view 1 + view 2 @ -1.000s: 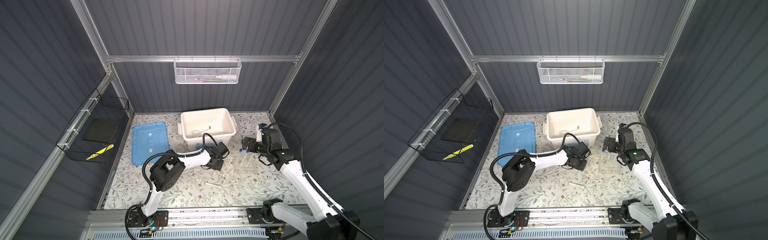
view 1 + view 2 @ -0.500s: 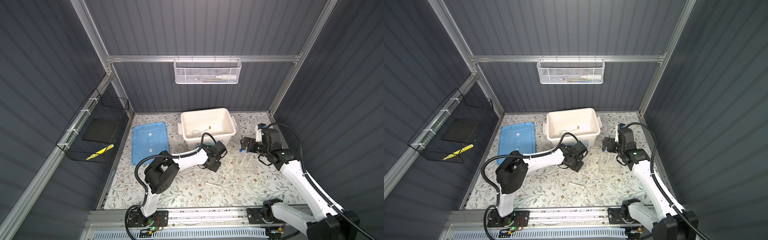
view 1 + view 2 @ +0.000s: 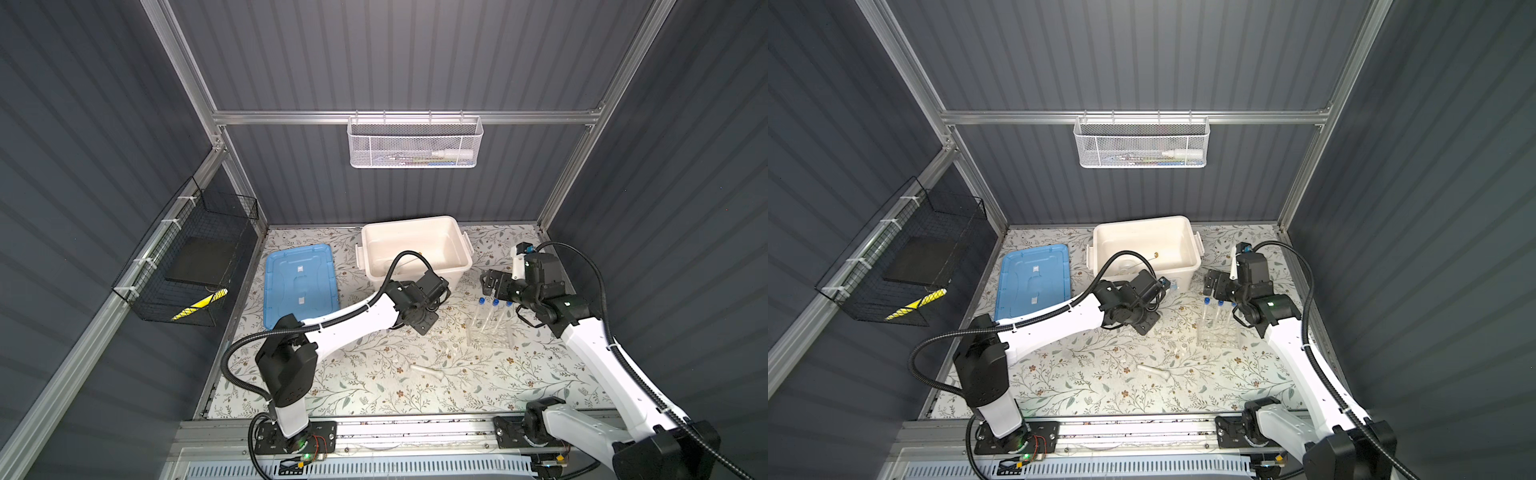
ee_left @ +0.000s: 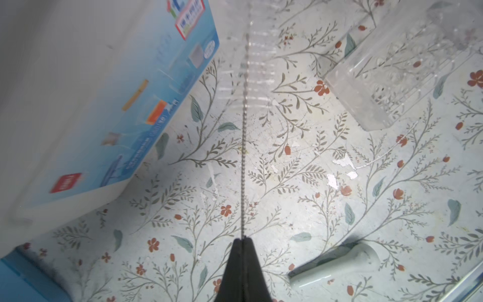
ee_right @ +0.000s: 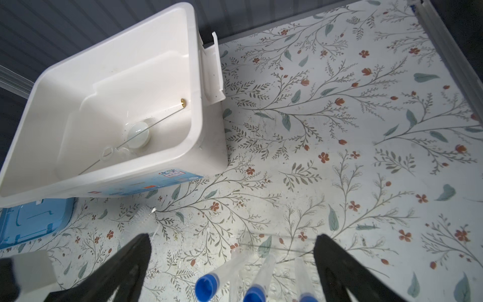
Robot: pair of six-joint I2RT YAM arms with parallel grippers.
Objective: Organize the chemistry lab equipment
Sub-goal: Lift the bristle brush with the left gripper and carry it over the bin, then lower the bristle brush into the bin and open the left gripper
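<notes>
My left gripper [image 4: 243,238] is shut on the thin twisted-wire rod [image 4: 244,162], a brush that reaches out over the table; in both top views this gripper [image 3: 424,328] [image 3: 1144,326] hangs low in front of the white tub [image 3: 415,232]. My right gripper [image 5: 232,236] [image 3: 490,284] stands open above three blue-capped test tubes [image 5: 236,266] [image 3: 494,307] that stand in the clear rack [image 3: 488,334] [image 4: 392,78]. The white pestle [image 3: 428,371] [image 4: 337,264] lies on the table. Inside the tub lie a white bowl [image 5: 138,132], a long rod [image 5: 162,119] and a small clear beaker [image 5: 108,151].
The tub's blue lid [image 3: 299,282] lies flat to its left. A black wire basket [image 3: 195,266] hangs on the left wall and a white mesh basket [image 3: 415,145] on the back wall. The enclosure's walls and metal posts bound the floral table.
The left arm's elbow has swung to the left, while its gripper has risen near the tub's front, still holding the rod. The right arm has hardly moved.
</notes>
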